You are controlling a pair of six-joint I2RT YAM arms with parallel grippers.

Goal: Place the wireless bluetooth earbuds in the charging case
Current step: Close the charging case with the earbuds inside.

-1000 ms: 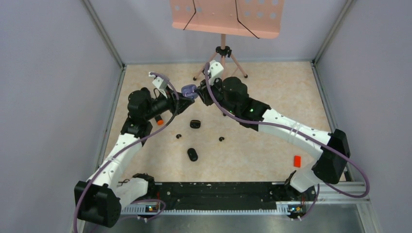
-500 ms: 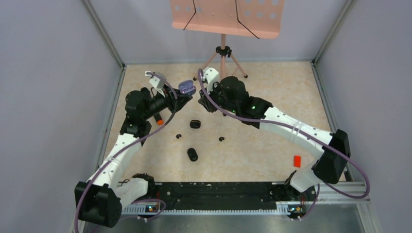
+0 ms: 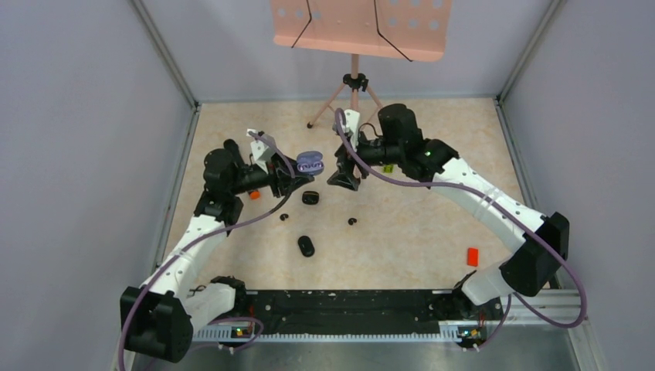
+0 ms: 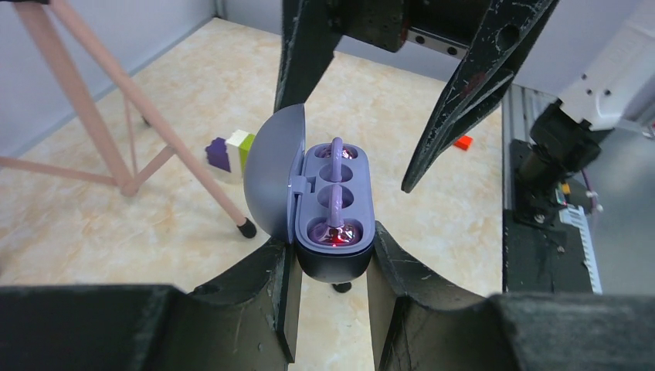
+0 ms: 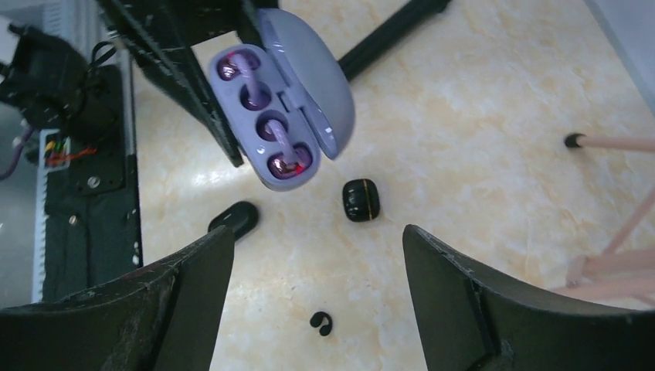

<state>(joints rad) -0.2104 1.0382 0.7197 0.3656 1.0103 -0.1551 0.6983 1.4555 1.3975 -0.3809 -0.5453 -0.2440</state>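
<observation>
Two pale purple earbuds point(image 4: 334, 224) sit in the wells of the open lilac charging case point(image 5: 313, 93), which the left gripper point(image 3: 300, 175) pinches by its base between its jaws, held above the counter point(image 3: 432, 224) toward 11 o'clock from centre. The right gripper point(image 5: 318, 239) hangs just beside the case, at its 3 o'clock in the top view, jaws spread wide and holding nothing. Two black earbuds point(image 3: 284, 217) lie loose on the counter around 6 o'clock of the case, near a small black case point(image 3: 310, 198).
</observation>
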